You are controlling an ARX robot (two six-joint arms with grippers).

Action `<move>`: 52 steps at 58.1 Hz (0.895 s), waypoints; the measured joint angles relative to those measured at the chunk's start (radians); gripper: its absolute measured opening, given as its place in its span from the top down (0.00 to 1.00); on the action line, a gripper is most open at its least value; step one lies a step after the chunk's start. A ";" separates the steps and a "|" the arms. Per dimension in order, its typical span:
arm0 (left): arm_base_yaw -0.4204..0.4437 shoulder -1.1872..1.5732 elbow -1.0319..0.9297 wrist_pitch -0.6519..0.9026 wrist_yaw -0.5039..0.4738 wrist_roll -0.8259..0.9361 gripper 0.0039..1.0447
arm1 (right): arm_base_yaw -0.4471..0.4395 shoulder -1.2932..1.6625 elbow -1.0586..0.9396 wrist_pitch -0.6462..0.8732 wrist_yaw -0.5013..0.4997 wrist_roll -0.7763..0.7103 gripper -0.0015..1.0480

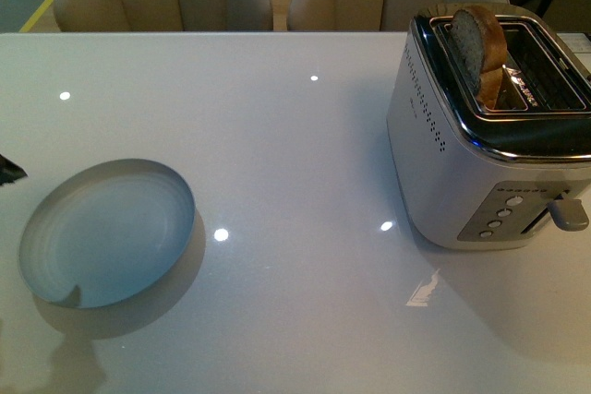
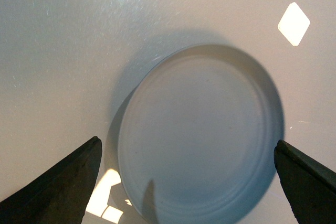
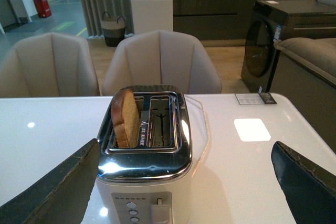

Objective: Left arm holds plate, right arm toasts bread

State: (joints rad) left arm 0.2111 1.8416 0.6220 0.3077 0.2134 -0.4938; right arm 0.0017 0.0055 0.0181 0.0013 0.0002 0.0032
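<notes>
one slice of bread point(image 1: 480, 43) stands upright in the left slot of the toaster point(image 1: 462, 173), its rounded top rising above the chrome rim; the toaster sits on the white table point(image 1: 305, 163) at about 3 o'clock in the front view. seen from the right wrist, the bread point(image 3: 125, 118) lies between the two dark fingers point(image 3: 58, 190) of the right claw point(image 3: 184, 187) but well beyond their tips, with no contact. the right claw is spread wide and holds nothing; it points level across the table toward the toaster point(image 3: 144, 166), with two chairs point(image 3: 163, 61) behind it.

the plate point(image 1: 106, 232) rests flat on the table at about 8 o'clock in the front view, well apart from the toaster. from the left wrist, the plate point(image 2: 202, 135) fills the space between the two dark fingers point(image 2: 55, 187) of the left claw point(image 2: 184, 182), which looks straight down on it. the fingers flank the plate's rim on either side; whether they touch it cannot be told. the left claw is spread wide with nothing grasped. in the front view only a small dark tip point(image 1: 9, 171) of the left arm shows at 9 o'clock, just beside the plate.
</notes>
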 joint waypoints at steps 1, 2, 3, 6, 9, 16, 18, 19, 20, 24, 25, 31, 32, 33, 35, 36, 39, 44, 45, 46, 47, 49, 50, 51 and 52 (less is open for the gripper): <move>-0.002 -0.017 -0.002 -0.008 0.000 0.001 0.07 | 0.000 0.000 0.000 0.000 0.000 0.000 0.09; -0.005 -0.051 -0.006 -0.026 0.002 0.004 0.07 | 0.000 0.000 0.000 0.000 0.000 0.000 0.09; -0.007 -0.068 -0.007 -0.035 0.003 0.007 0.07 | 0.000 0.000 0.000 0.000 0.000 0.000 0.09; -0.021 -0.155 -0.012 -0.074 -0.005 0.036 0.07 | 0.000 0.000 0.000 0.000 0.000 0.000 0.09; -0.031 -0.242 -0.010 -0.120 -0.005 0.064 0.07 | 0.000 0.000 0.000 0.000 0.000 0.000 0.09; -0.053 -0.432 0.028 -0.235 -0.005 0.106 0.07 | 0.000 0.000 0.000 0.000 0.000 0.000 0.09; -0.061 -0.469 0.043 -0.260 -0.007 0.109 0.07 | 0.000 0.000 0.000 0.000 0.000 0.000 0.09; -0.064 -0.481 0.048 -0.268 -0.009 0.109 0.07 | 0.000 0.000 0.000 0.000 0.000 0.000 0.09; -0.071 -0.505 0.058 -0.285 -0.013 0.108 0.07 | 0.000 0.000 0.000 0.000 0.000 0.000 0.09; -0.105 -0.582 0.090 -0.339 -0.031 0.102 0.07 | 0.000 0.000 0.000 0.000 0.000 0.000 0.09; -0.110 -0.593 0.095 -0.347 -0.032 0.100 0.07 | 0.000 0.000 0.000 0.000 0.000 0.000 0.09; -0.172 -0.665 0.073 -0.241 -0.117 0.148 0.12 | 0.000 0.000 0.000 0.000 0.000 0.000 0.09; -0.183 -0.674 0.041 -0.143 -0.153 0.185 0.16 | 0.000 0.000 0.000 0.000 0.000 0.000 0.09; -0.192 -0.684 0.006 -0.050 -0.172 0.214 0.19 | 0.000 0.000 0.000 0.000 0.000 0.000 0.09; -0.202 -0.697 -0.049 0.077 -0.193 0.282 0.24 | 0.000 0.000 0.000 0.000 0.000 0.000 0.09; -0.206 -0.704 -0.084 0.147 -0.196 0.315 0.27 | 0.000 0.000 0.000 0.000 0.000 0.000 0.09; -0.211 -0.724 -0.162 0.285 -0.200 0.375 0.36 | 0.000 0.000 0.000 0.000 0.000 0.000 0.09; -0.211 -0.771 -0.250 0.382 -0.211 0.436 0.51 | 0.000 0.000 0.000 0.000 0.000 0.000 0.09; -0.211 -0.777 -0.257 0.386 -0.212 0.442 0.53 | 0.000 0.000 0.000 0.000 0.000 0.000 0.09; -0.211 -0.790 -0.271 0.390 -0.214 0.449 0.57 | 0.000 0.000 0.000 0.000 0.000 0.000 0.09; -0.211 -0.801 -0.283 0.394 -0.214 0.454 0.60 | 0.000 0.000 0.000 0.000 0.000 0.000 0.09; -0.211 -0.817 -0.303 0.396 -0.214 0.460 0.65 | 0.000 0.000 0.000 0.000 0.000 0.000 0.09; -0.211 -0.827 -0.315 0.397 -0.214 0.464 0.69 | 0.000 0.000 0.000 0.000 0.000 0.000 0.09; -0.211 -0.837 -0.328 0.397 -0.214 0.467 0.72 | 0.000 0.000 0.000 0.000 0.000 0.000 0.09; -0.211 -0.846 -0.340 0.398 -0.214 0.469 0.75 | 0.000 0.000 0.000 0.000 0.000 0.000 0.09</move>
State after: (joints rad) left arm 0.0002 0.9955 0.2825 0.7055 -0.0006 -0.0250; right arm 0.0017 0.0055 0.0181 0.0013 -0.0002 0.0032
